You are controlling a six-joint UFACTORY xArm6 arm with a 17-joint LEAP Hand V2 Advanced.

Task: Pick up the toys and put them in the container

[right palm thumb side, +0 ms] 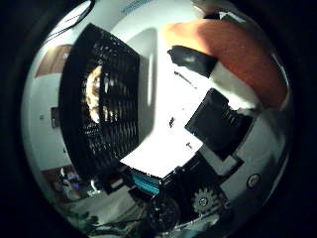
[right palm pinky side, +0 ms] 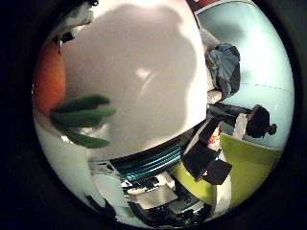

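Fingers (right palm thumb side: 218,121) curl around the carrot toy (right palm thumb side: 237,54) against your palm; the mesh basket (right palm thumb side: 99,99) sits near, facing the palm.

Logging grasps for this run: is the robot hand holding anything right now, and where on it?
A carrot toy, close against the palm. The robot hand has fingers on its orange body; the green leaves stick out free. The black mesh container is nearby.
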